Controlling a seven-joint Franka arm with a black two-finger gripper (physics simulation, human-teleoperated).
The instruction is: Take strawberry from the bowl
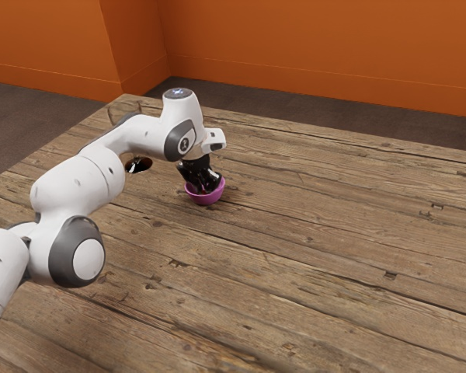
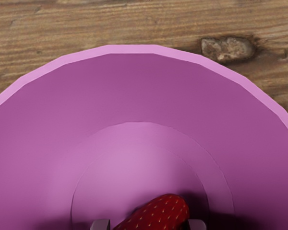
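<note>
Wrist view: strawberry (image 2: pixel 159 213) aslant lengthwise in the bowl (image 2: pixel 129 88), rounded end toward its wall; whether claw (image 1: pixel 206 185) grips, I can't tell.

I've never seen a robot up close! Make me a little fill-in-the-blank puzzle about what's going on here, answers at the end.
The pincer reaches down into the bowl, where the number of strawberries to be seen is ____.
The strawberry has a skin whose main colour is ____.
The table under the bowl has a top of planks that look like they are made of ____.
The wall beyond the table is coloured ____.

Missing words: one; red; wood; orange.
</note>
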